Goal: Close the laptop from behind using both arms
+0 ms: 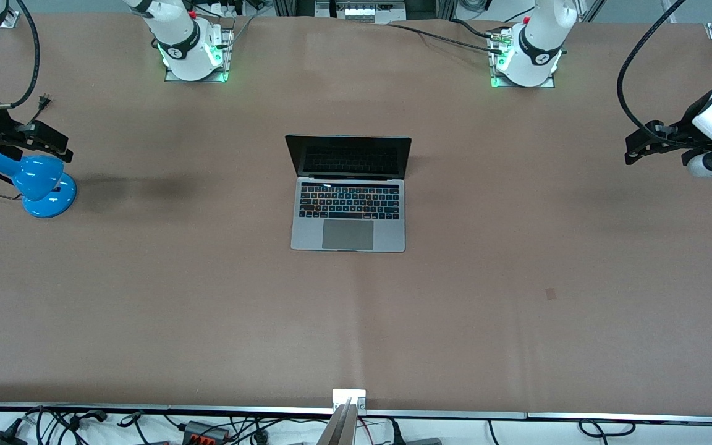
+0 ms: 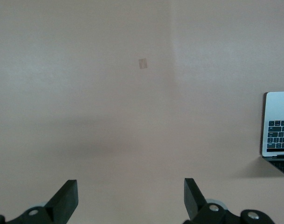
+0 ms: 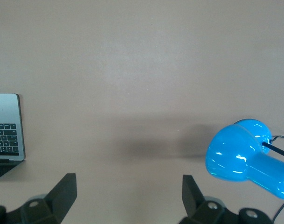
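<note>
The space-grey laptop [image 1: 348, 213] sits open in the middle of the table, its dark screen [image 1: 348, 156] upright and facing the front camera. An edge of it shows in the left wrist view [image 2: 278, 123] and in the right wrist view [image 3: 5, 123]. My left gripper [image 1: 634, 151] hangs open and empty over the table at the left arm's end, well apart from the laptop; its fingers [image 2: 67, 196] stand wide. My right gripper [image 1: 62, 148] hangs open and empty over a blue lamp at the right arm's end; its fingers [image 3: 65, 191] stand wide.
A blue desk lamp [image 1: 41, 185] stands on the table at the right arm's end and shows in the right wrist view [image 3: 239, 158]. A small tape mark [image 1: 551, 293] lies on the brown table cover. Both arm bases [image 1: 192, 52] stand along the table's edge farthest from the front camera.
</note>
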`<state>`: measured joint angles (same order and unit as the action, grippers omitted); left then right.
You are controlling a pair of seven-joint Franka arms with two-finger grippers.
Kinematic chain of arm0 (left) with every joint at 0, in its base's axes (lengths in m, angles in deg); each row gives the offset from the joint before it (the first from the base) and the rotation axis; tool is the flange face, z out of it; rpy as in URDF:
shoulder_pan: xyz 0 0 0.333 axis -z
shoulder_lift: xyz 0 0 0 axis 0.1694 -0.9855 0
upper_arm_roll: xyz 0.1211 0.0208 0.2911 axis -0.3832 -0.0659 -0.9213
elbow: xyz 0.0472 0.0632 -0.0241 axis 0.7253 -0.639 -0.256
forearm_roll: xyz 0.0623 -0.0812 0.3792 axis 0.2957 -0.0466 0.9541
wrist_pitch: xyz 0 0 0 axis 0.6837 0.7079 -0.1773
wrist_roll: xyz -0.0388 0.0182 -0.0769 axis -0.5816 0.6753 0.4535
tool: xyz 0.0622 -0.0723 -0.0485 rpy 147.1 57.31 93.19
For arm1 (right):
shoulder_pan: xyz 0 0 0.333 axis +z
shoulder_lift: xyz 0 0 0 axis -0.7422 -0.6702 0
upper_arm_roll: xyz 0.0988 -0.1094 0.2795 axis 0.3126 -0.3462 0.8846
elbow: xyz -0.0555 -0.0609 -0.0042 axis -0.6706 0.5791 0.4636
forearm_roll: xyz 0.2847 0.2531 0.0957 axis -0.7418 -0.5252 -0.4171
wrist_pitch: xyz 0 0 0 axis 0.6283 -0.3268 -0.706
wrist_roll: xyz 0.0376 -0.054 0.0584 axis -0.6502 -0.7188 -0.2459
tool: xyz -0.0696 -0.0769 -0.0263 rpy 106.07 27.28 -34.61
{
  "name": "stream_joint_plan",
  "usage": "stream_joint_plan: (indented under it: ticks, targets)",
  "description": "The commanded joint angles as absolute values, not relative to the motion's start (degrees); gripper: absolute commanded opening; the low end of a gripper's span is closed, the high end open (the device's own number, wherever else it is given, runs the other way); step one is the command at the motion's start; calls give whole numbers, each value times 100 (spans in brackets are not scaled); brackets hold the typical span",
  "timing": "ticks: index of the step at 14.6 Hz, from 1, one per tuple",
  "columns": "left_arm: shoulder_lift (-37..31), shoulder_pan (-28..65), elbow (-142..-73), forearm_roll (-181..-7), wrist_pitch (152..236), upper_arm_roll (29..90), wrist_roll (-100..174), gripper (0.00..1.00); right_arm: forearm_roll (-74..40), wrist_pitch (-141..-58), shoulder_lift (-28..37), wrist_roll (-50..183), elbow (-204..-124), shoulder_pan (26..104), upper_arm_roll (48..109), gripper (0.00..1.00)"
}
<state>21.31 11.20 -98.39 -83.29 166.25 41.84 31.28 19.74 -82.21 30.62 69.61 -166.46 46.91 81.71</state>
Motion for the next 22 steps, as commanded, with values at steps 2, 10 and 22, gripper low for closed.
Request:
stream_joint_plan:
  ticks: [2, 10, 22]
  targets:
    - [2112, 1090, -9733, -8402, 16587, 4170, 3025, 100, 2038, -8206, 3255, 6954, -16789, 4634, 8230, 100]
    - [2051, 1090, -9751, -8437, 16517, 4153, 3069, 100, 2038, -8189, 3193, 7033, -16815, 4651, 8238, 79]
    - [1488, 1169, -9637, -8402, 16148, 4214, 2999, 59, 2038, -8154, 3158, 7033, -16815, 4853, 8247, 5]
